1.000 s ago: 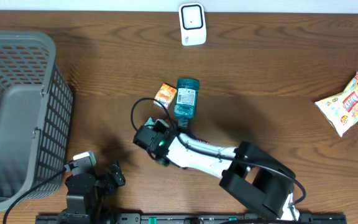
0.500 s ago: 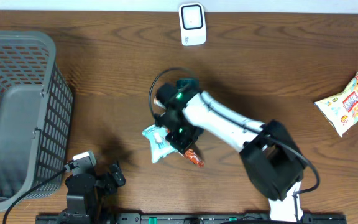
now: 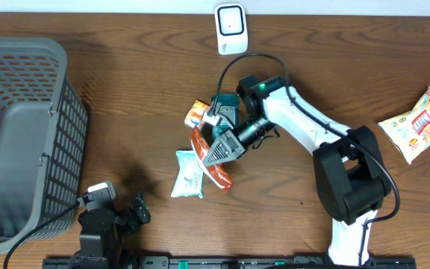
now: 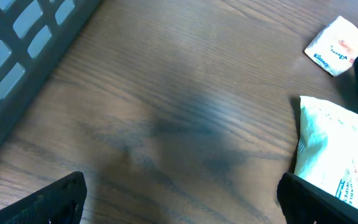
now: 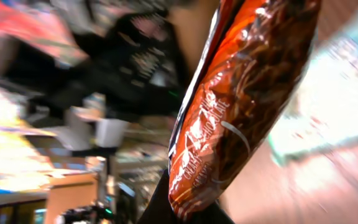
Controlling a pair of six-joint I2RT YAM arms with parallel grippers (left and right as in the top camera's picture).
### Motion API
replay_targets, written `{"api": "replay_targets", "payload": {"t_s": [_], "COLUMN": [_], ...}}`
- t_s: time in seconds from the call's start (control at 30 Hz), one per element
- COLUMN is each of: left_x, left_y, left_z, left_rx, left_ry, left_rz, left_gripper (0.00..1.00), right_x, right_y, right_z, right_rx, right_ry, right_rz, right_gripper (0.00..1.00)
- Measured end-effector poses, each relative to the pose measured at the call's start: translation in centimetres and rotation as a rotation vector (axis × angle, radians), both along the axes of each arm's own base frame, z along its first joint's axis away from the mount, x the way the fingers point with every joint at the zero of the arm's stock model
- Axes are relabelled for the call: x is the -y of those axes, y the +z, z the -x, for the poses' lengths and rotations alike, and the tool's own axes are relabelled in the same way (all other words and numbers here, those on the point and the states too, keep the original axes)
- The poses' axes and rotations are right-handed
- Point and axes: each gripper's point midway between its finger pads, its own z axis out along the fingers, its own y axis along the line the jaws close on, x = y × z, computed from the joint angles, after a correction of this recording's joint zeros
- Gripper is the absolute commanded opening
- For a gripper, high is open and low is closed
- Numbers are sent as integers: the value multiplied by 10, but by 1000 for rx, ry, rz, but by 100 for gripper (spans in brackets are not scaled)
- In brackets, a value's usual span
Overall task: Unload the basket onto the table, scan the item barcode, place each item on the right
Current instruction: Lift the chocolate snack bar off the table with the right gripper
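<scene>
My right gripper (image 3: 219, 149) is shut on one end of an orange-brown snack packet (image 3: 213, 170), which it holds lifted over the middle of the table. The right wrist view is blurred, but it shows the packet (image 5: 244, 99) standing up from my gripper (image 5: 194, 210). The white barcode scanner (image 3: 231, 28) stands at the far edge, well beyond the packet. I see no barcode on the packet. My left gripper (image 3: 129, 213) rests at the near left edge, and its jaws (image 4: 182, 200) are open over bare wood.
A white tissue pack (image 3: 187, 173) (image 4: 328, 149) lies left of the held packet. A teal bottle (image 3: 225, 110) and a small orange-white packet (image 3: 198, 112) (image 4: 339, 37) sit behind it. A grey basket (image 3: 21, 142) fills the left side. A snack bag (image 3: 420, 123) lies far right.
The right arm rose nearly in place and turned its gripper, lifting the orange packet. The white tissue pack came into view on the table. The left arm stayed still.
</scene>
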Motion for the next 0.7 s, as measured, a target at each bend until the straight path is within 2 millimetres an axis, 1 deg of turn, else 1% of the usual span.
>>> {"api": "replay_targets", "payload": {"t_s": [0.17,0.27,0.4,0.7], "left_x": [0,0,0,0], "left_y": [0,0,0,0], "left_z": [0,0,0,0], "left_rx": [0,0,0,0], "left_ry": [0,0,0,0], "left_rz": [0,0,0,0], "left_gripper": [98,98,98,98], "right_x": [-9,-10,-10,-6], "right_y": [33,42,50,58], "right_z": [-3,1,7,15], "right_rx": [-93,-158,-237,-352], "right_ry": [-46,-60,-73,-97], "right_rz": [-175,-192,-185,-141], "right_gripper": [1,1,1,1]}}
